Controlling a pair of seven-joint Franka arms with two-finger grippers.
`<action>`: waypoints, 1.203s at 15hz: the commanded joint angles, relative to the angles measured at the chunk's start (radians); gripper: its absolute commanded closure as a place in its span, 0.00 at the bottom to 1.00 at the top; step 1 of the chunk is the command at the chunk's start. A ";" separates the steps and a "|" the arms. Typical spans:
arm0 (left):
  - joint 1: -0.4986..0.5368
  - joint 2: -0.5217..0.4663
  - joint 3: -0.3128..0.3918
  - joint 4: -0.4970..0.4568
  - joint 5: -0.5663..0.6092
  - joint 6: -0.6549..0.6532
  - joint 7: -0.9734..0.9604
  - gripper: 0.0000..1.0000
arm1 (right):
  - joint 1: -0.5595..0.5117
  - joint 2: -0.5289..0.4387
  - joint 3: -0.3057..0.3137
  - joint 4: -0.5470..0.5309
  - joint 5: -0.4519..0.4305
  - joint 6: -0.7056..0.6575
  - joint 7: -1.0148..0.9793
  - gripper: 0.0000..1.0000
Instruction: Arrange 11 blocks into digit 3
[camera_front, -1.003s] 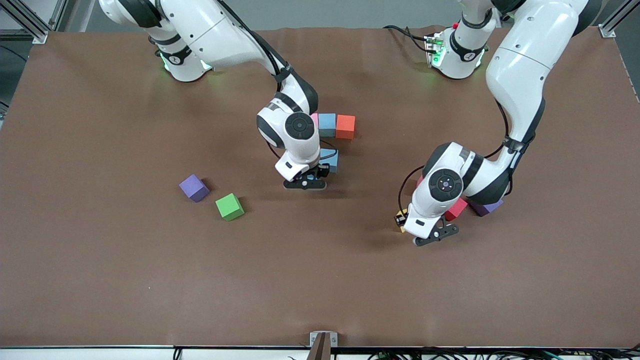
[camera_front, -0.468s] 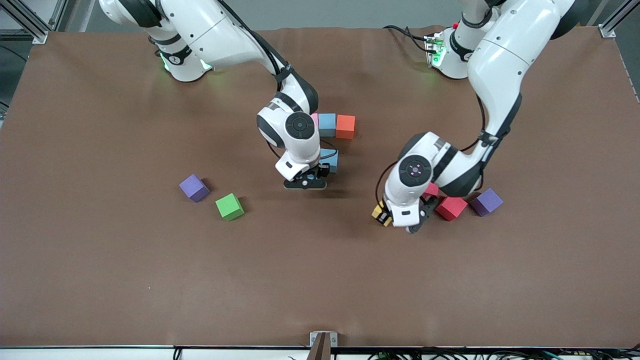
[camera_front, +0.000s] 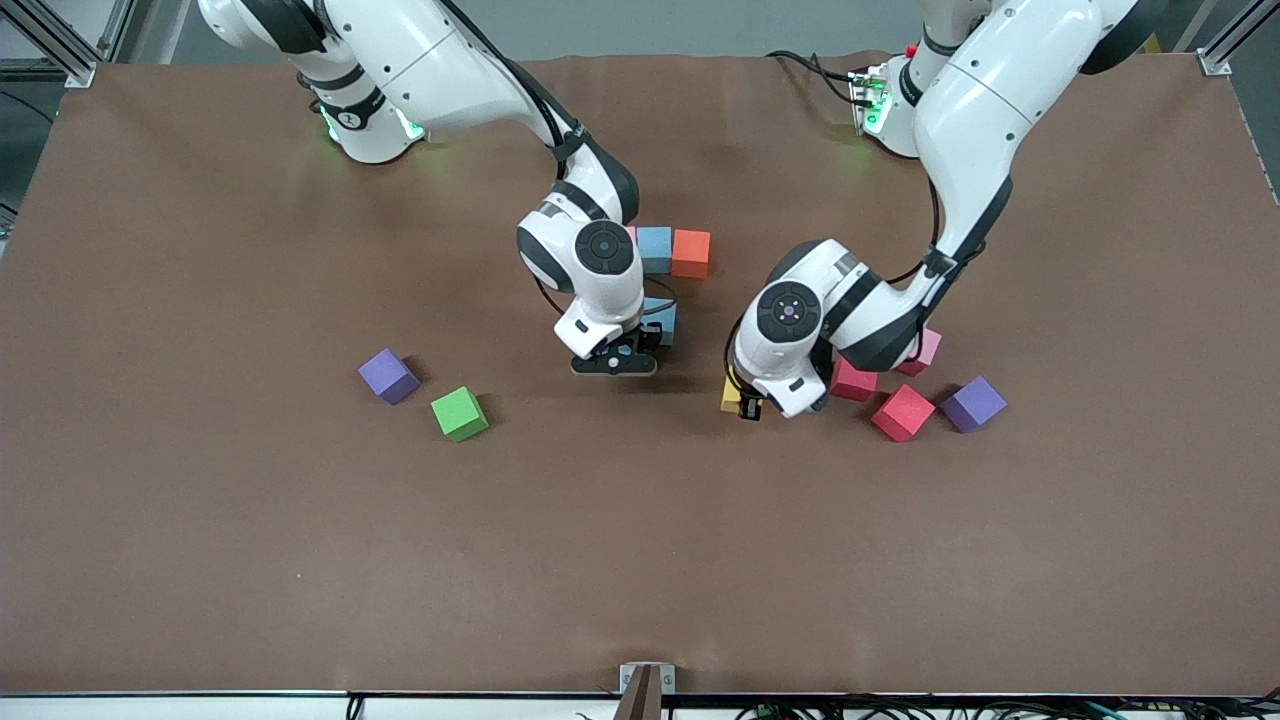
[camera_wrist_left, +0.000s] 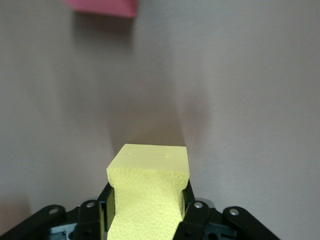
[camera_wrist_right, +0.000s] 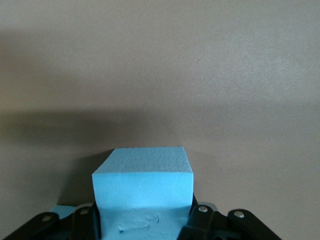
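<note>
Cubes sit scattered on the brown counter (camera_front: 200, 560). Going across the front view from the right arm's end: a purple cube (camera_front: 388, 376), with a green cube (camera_front: 460, 414) just beside it and nearer the front camera. Then the right end effector (camera_front: 614, 357), low over the middle of the counter, its fingers (camera_wrist_right: 198, 224) clamped on a light blue cube (camera_wrist_right: 143, 192). Partly hidden by that arm is the started figure: a row of pink cube (camera_front: 630, 238), blue cube (camera_front: 655, 249) and orange cube (camera_front: 691, 253) touching side by side, and another blue cube (camera_front: 661, 318) nearer the camera, beside the end effector. Next comes the left end effector (camera_front: 745, 400), up over bare counter, closed tight on a yellow cube (camera_wrist_left: 149, 192). Toward the left arm's end lie two red cubes (camera_front: 853, 381) (camera_front: 902, 412), a pink cube (camera_front: 925, 350) and a second purple cube (camera_front: 973, 404).
</note>
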 joint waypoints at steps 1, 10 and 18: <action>-0.025 -0.080 -0.008 -0.104 0.002 0.000 -0.120 0.72 | 0.018 -0.010 0.000 -0.053 0.016 0.008 0.001 0.86; -0.098 -0.096 -0.011 -0.138 0.002 0.028 -0.265 0.72 | 0.033 -0.012 0.000 -0.052 0.016 0.007 0.002 0.86; -0.132 -0.058 -0.009 -0.083 -0.001 0.046 -0.291 0.72 | 0.022 -0.010 -0.002 -0.049 0.006 0.008 -0.030 0.86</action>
